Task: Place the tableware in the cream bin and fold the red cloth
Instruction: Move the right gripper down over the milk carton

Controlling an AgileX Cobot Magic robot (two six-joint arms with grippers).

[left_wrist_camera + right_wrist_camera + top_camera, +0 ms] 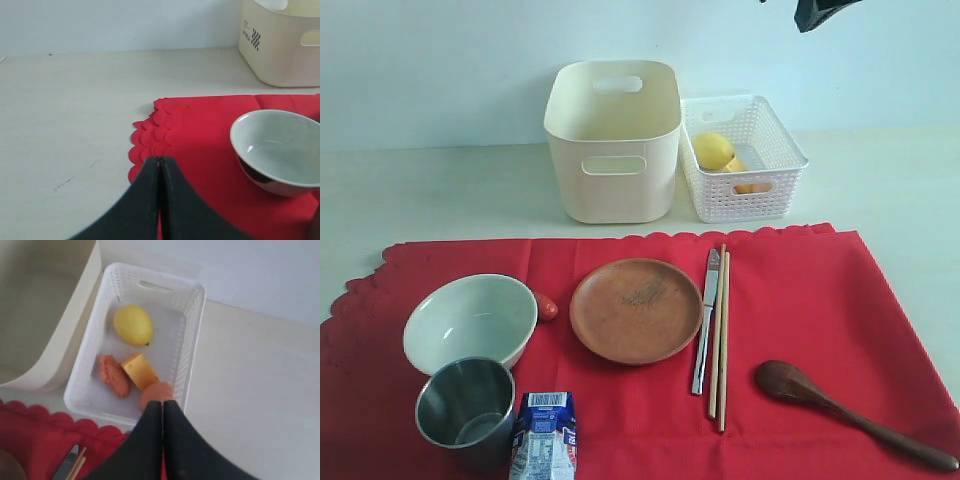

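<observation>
Red cloth (200, 130) with scalloped edge meets open table (75, 100); both end effectors (160, 160) (162, 403) pressed together.

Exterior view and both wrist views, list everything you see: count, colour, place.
cream bin: one, cream, behind the cloth
lattice basket: one, white, beside the bin
lemon: one, yellow, in basket
wedge: one, yellow-orange, in basket
orange-red pieces: two, in basket
red cloth: one, red, on table
bowl: one, grey-white, on cloth
steel cup: one, silver, by bowl
milk carton: one, blue-white, by cup
small red item: one, beside bowl
plate: one, brown, mid-cloth
knife: one, silver, beside plate
chopsticks: pair, wooden, beside knife
spoon: one, dark wood, on cloth
left end effector: one, black, shut, above cloth's edge
right end effector: one, black, shut, above basket
</observation>
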